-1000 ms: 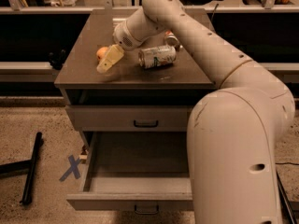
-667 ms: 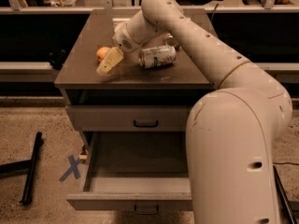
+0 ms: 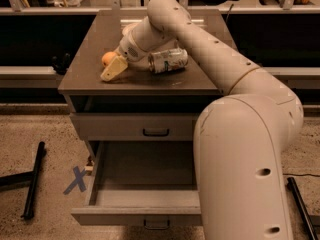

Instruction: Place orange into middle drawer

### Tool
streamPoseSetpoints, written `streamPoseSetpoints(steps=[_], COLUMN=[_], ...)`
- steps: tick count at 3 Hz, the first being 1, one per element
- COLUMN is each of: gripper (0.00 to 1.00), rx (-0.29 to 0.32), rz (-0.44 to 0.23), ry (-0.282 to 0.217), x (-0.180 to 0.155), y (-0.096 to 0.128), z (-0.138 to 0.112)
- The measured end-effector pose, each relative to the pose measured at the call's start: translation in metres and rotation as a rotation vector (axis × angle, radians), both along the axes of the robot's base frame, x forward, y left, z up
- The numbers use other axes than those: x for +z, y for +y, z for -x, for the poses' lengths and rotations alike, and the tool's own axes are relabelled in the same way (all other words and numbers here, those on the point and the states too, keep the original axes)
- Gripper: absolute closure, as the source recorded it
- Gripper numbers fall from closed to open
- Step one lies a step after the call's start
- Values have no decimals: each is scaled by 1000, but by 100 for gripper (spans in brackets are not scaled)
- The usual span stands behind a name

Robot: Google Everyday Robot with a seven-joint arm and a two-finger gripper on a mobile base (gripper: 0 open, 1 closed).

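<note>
A: Surface?
B: Brown cabinet surface (image 3: 85, 81), tipped can (image 3: 168, 60). Speckled floor, blue X (image 3: 76, 179). Middle drawer (image 3: 140, 215) is open.
A: Gripper?
B: Gripper (image 3: 112, 70) low on the surface, right beside the orange (image 3: 107, 58). Can't tell its grip.

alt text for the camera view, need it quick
The robot's gripper is right beside the orange on the cabinet top, near a can lying on its side. Below, the middle drawer stands pulled open.

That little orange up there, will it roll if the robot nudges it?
Probably: the orange looks round and sits on a flat cabinet top, so the gripper beside it could set it rolling. Its skin looks smooth, perhaps slippery. Being small, it is likely light.
</note>
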State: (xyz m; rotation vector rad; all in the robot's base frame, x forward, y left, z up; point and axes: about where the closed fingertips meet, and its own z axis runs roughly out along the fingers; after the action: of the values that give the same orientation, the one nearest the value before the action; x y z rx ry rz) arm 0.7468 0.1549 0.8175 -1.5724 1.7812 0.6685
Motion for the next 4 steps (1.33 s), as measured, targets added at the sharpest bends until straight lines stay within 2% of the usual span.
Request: streamPoseSetpoints(steps=[1,2,3,4], gripper=[65,88,100,100], rx=[5,-2,-3,31], rz=[-30,-88,-145,-141], ry=[-9,-68,-148,-174], x=[4,33,72,93], y=[2,-11,-31,-35], z=[-1,1,11,36])
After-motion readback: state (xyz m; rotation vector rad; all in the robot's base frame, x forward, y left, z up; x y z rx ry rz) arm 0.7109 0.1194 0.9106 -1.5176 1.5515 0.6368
